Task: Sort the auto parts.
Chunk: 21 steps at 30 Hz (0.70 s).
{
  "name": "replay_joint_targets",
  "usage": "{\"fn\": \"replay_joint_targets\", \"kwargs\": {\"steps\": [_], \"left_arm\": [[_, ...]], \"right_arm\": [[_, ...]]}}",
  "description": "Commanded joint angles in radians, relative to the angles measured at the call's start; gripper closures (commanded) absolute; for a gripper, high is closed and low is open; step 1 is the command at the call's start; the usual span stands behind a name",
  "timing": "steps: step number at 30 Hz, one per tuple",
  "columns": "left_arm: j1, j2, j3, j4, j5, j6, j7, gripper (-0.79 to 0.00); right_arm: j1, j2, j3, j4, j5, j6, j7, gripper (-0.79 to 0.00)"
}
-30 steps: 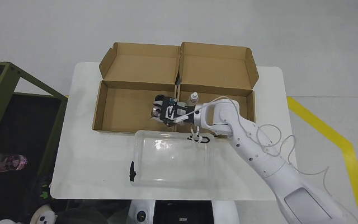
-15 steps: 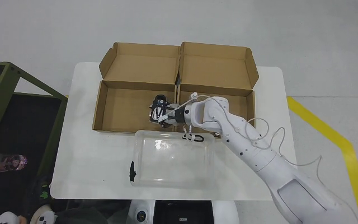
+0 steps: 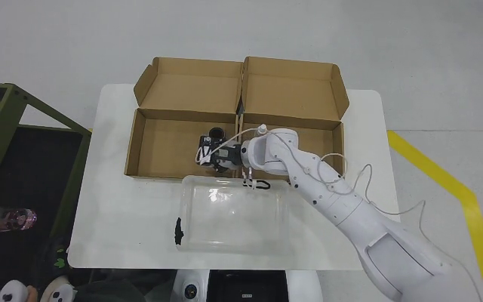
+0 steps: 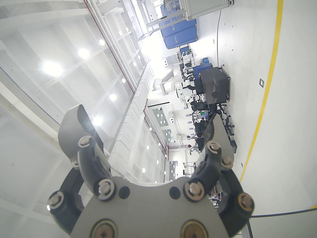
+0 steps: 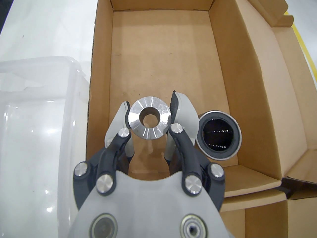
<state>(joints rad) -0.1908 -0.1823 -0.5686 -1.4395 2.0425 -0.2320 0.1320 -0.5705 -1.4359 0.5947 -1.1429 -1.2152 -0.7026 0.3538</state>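
Two things crowd the 4 o'clock corner of the left brown cardboard box (image 5: 161, 50): the right tool (image 5: 150, 101), clamped on a shiny holed metal ring (image 5: 161, 111), and a black-lined steel sleeve (image 5: 219, 137) beside it toward 12 o'clock. Bare box floor stretches toward 9 o'clock. A clear plastic bin (image 3: 234, 219) lies at 6 o'clock; its small black piece (image 3: 178, 230) is unidentifiable. The left tool (image 4: 145, 116) stands spread apart.

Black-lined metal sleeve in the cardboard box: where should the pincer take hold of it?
Probably grip the sleeve by its round outer wall, fingers on opposite sides, coming at the open end that faces the right wrist camera, just as the right pincer holds the silver ring beside it.
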Motion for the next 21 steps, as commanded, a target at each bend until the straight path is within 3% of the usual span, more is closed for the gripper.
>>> {"fn": "replay_joint_targets", "kwargs": {"steps": [1, 6, 16, 21], "left_arm": [[0.000, 0.000, 0.000, 0.000, 0.000, 0.000, 0.000, -0.785], [0.000, 0.000, 0.000, 0.000, 0.000, 0.000, 0.000, -0.785], [0.000, 0.000, 0.000, 0.000, 0.000, 0.000, 0.000, -0.785], [0.000, 0.000, 0.000, 0.000, 0.000, 0.000, 0.000, -0.785]], "right_arm": [[0.005, -0.006, -0.007, 0.011, -0.003, 0.000, 0.009, 0.000], [0.019, -0.022, -0.023, 0.042, -0.006, 0.001, 0.026, 0.000], [0.042, -0.048, -0.041, 0.095, -0.021, -0.004, 0.049, -0.139], [0.046, -0.056, -0.042, 0.105, -0.029, -0.006, 0.057, -0.259]]}}
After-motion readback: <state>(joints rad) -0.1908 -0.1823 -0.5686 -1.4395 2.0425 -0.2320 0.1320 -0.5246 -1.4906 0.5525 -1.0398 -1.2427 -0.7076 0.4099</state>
